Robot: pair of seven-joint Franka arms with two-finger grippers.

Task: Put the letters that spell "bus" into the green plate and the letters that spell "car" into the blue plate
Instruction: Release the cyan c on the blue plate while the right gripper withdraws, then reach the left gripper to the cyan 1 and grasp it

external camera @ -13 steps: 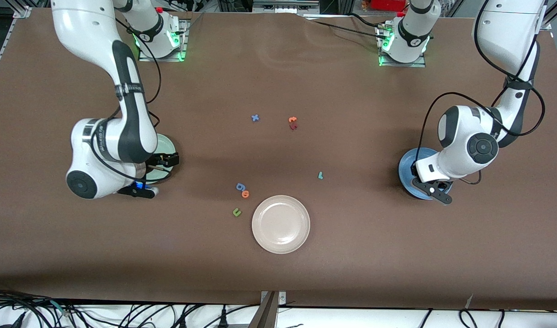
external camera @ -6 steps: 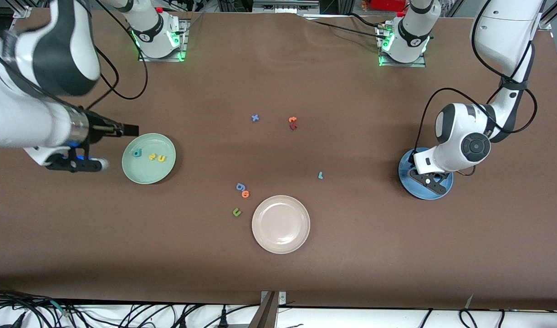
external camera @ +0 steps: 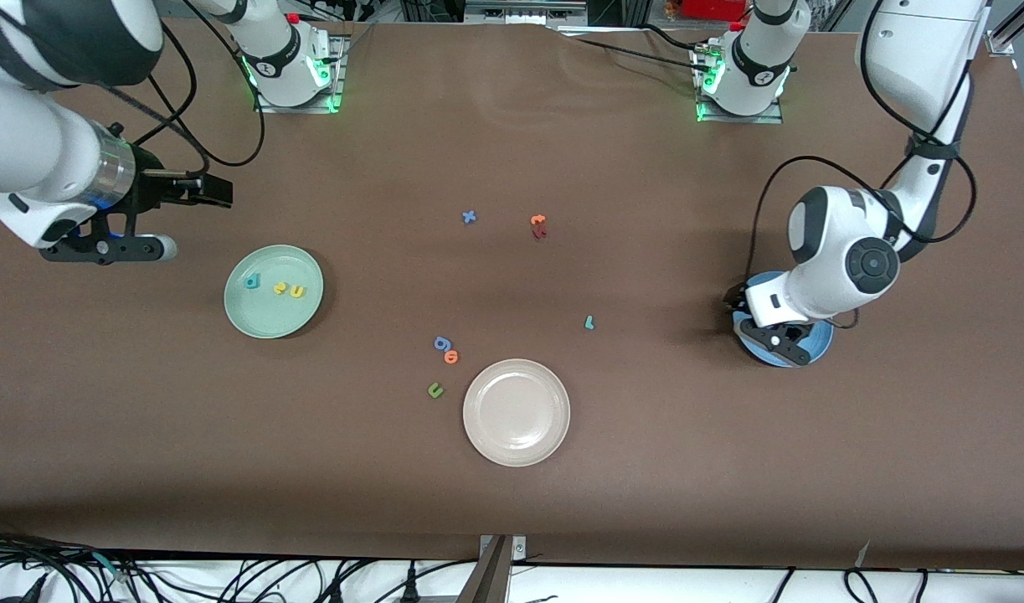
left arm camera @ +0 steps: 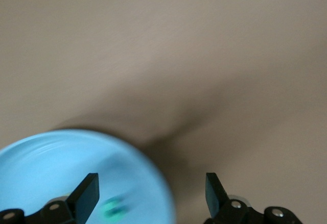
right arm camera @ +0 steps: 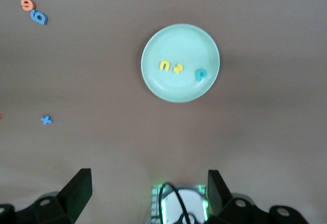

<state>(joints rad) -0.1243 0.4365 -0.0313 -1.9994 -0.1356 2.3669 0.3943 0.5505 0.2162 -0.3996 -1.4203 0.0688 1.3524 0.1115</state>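
Observation:
The green plate holds the teal d, the yellow u and the yellow s. My right gripper hangs open and empty, high over the table between the green plate and its own base. The left arm's hand covers most of the blue plate. My left gripper is open over the plate's rim. A blurred teal letter lies in the plate below it. The teal r lies on the table.
A beige plate sits nearer the front camera at mid-table. Beside it lie a blue g, an orange o and a green u. A blue x and orange and dark red letters lie farther back.
My left gripper has opened over the blue plate and shifted slightly toward mid-table. The right arm has swung up and away from the green plate, uncovering its three letters.

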